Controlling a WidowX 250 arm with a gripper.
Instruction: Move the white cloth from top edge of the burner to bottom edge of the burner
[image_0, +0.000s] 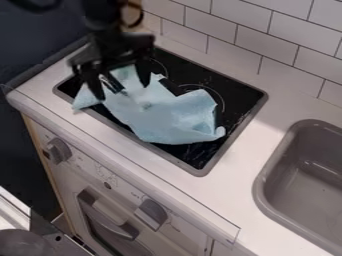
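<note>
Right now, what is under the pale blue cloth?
The cloth lies mostly over the black cooktop, whose ring markings partly show beside it. What lies underneath cannot be seen.

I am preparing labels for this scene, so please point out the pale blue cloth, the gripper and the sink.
Pale blue cloth (163, 117): camera view, middle of its spread-out part.
Gripper (121, 91): camera view, midway between its fingertips.
Sink (259, 191): camera view, left side of its rim.

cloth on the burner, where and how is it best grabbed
Probably by the rumpled part near the middle of the cloth, from straight above: it lies low over the burner, and the small creases there should give the jaws something to pinch.
</note>
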